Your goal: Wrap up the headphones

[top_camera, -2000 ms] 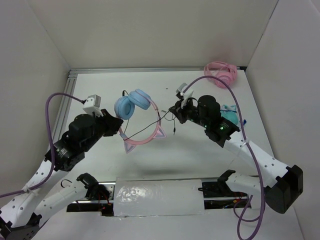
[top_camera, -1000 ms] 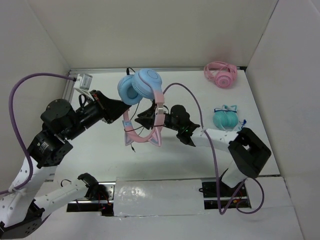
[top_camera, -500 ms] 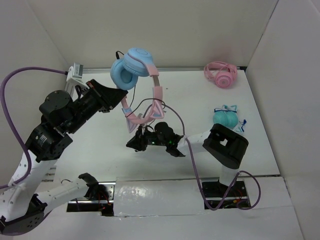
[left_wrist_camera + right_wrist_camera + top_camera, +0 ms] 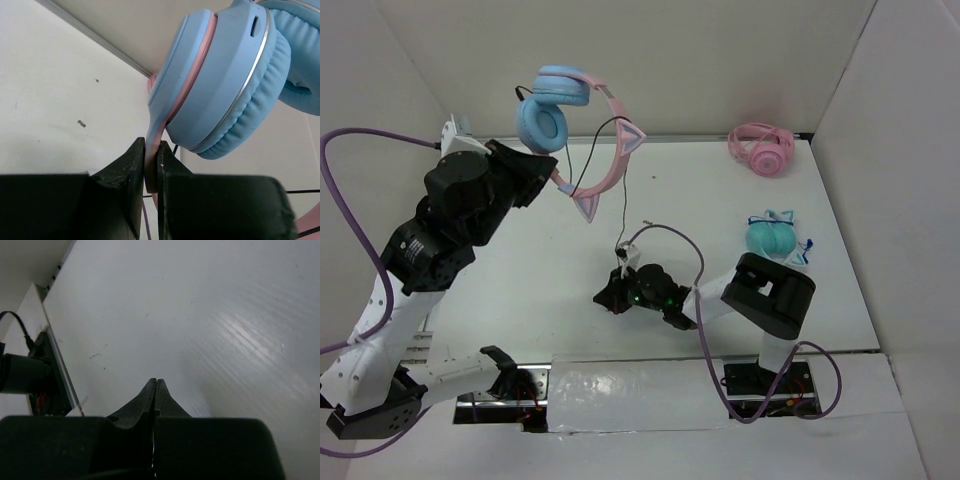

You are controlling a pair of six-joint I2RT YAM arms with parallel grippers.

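The left end effector (image 4: 151,155) is clenched on the pink headband stem just below one light blue ear cup (image 4: 225,85), holding the headphones (image 4: 552,110) high above the counter (image 4: 720,190) near the back wall. The cat-eared headband (image 4: 612,165) hangs toward the right. The thin black cable (image 4: 622,200) drops from it toward the right end effector (image 4: 155,385), which sits low over the counter with its fingers pressed together. Whether the cable is pinched between them is hard to tell.
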